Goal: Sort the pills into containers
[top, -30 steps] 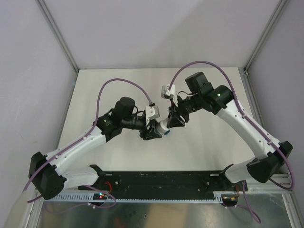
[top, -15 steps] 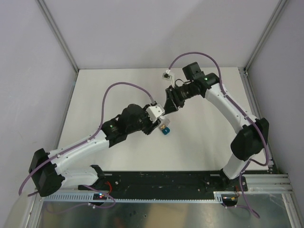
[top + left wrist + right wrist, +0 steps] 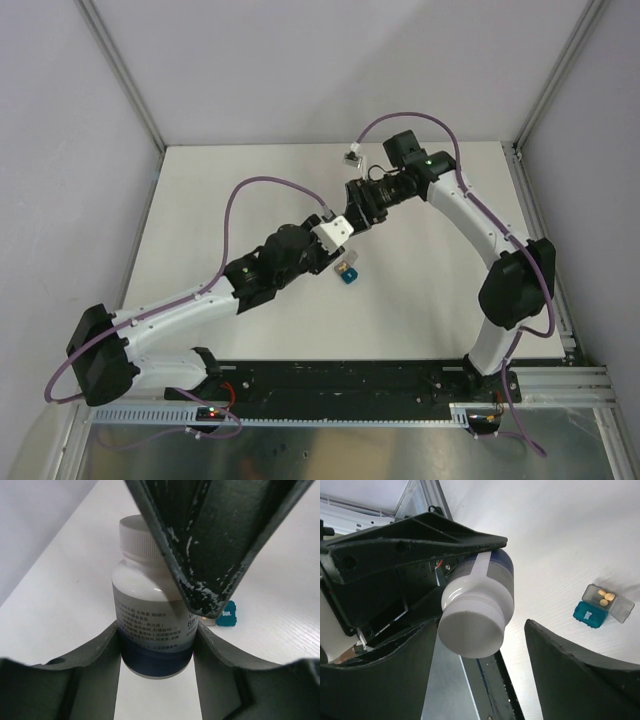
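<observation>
My left gripper (image 3: pixel 156 630) is shut on the body of a white capped pill bottle (image 3: pixel 150 595), which it holds off the table. My right gripper (image 3: pixel 480 625) is open around the bottle's cap (image 3: pixel 472 627), with a clear gap on its right side. In the top view both grippers meet mid-table, left (image 3: pixel 338 240) and right (image 3: pixel 352 218). The containers (image 3: pixel 347 272) lie on the table just in front of them. The grey compartment (image 3: pixel 603 598) is open with a few tan pills (image 3: pixel 606 597) inside, and the teal one (image 3: pixel 589 614) is shut.
The white table (image 3: pixel 230 190) is bounded by grey walls and aluminium posts at the back and sides. A black rail (image 3: pixel 340 375) with the arm bases runs along the near edge. Purple cables (image 3: pixel 260 185) loop above both arms.
Both grippers have shifted toward the back of the table with the bottle, leaving the containers uncovered. The right gripper's jaws have parted from the cap.
</observation>
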`<act>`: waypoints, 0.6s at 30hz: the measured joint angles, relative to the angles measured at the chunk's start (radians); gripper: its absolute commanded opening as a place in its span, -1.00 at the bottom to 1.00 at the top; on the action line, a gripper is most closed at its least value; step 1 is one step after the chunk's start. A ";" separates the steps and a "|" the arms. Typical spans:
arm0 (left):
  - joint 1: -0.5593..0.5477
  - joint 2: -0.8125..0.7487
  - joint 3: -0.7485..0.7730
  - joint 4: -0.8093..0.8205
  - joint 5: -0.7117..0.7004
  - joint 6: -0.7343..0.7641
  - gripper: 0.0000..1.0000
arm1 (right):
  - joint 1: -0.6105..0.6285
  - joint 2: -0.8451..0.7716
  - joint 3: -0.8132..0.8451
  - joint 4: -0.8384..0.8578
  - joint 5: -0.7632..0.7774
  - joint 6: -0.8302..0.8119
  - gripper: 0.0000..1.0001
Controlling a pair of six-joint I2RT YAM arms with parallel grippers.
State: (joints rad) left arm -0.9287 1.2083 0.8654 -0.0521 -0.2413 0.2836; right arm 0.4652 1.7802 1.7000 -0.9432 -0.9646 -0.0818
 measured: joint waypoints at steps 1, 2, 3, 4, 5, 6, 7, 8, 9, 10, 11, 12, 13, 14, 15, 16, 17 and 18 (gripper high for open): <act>0.000 0.000 0.000 0.010 -0.001 0.005 -1.00 | -0.003 -0.009 0.000 -0.005 0.000 -0.005 0.62; 0.000 0.000 0.000 0.020 -0.001 0.007 -1.00 | -0.007 -0.019 0.000 -0.007 0.000 -0.009 0.65; 0.000 0.000 0.000 0.026 -0.001 0.011 -1.00 | -0.013 -0.032 0.000 -0.008 0.001 -0.013 0.68; 0.000 0.000 0.000 0.030 0.001 0.014 -1.00 | -0.022 -0.053 -0.001 -0.010 0.002 -0.023 0.70; 0.001 0.000 0.000 0.032 0.003 0.014 -1.00 | -0.029 -0.071 -0.001 -0.010 0.003 -0.026 0.71; 0.003 0.000 0.000 0.033 0.010 0.015 -1.00 | -0.037 -0.092 -0.002 -0.011 0.004 -0.034 0.73; 0.006 0.000 0.000 0.033 0.017 0.014 -1.00 | -0.045 -0.121 -0.003 -0.012 0.006 -0.045 0.74; 0.010 -0.002 0.000 0.032 0.030 0.014 -1.00 | -0.051 -0.144 -0.004 -0.013 0.009 -0.053 0.74; 0.017 -0.003 0.000 0.031 0.048 0.014 -1.00 | -0.059 -0.171 -0.005 -0.016 0.014 -0.067 0.75; 0.027 -0.007 0.000 0.028 0.079 0.013 -1.00 | -0.063 -0.197 -0.007 -0.020 0.019 -0.080 0.75; 0.040 -0.013 0.000 0.021 0.118 0.012 -1.00 | -0.065 -0.222 -0.009 -0.024 0.028 -0.098 0.75; 0.058 -0.020 0.001 0.011 0.160 0.009 -1.00 | -0.064 -0.246 -0.012 -0.028 0.036 -0.119 0.75; 0.074 -0.026 0.002 0.001 0.203 0.006 -0.99 | -0.063 -0.263 -0.015 -0.032 0.043 -0.139 0.75; 0.100 -0.035 0.004 -0.018 0.274 0.003 -1.00 | -0.061 -0.287 -0.021 -0.038 0.054 -0.169 0.75; 0.121 -0.044 0.007 -0.033 0.340 0.001 -1.00 | -0.060 -0.301 -0.024 -0.040 0.061 -0.189 0.75; 0.142 -0.052 0.010 -0.047 0.411 -0.003 -1.00 | -0.053 -0.323 -0.033 -0.044 0.074 -0.222 0.75; 0.157 -0.058 0.014 -0.058 0.468 -0.005 -1.00 | -0.048 -0.337 -0.040 -0.048 0.084 -0.247 0.75; 0.177 -0.064 0.020 -0.076 0.552 -0.009 -1.00 | -0.040 -0.356 -0.051 -0.050 0.097 -0.277 0.75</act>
State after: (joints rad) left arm -0.7517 1.1446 0.8856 -0.1280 0.3107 0.2745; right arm 0.4248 1.4242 1.6493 -0.9932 -0.8677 -0.3584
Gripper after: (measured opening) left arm 0.559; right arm 0.873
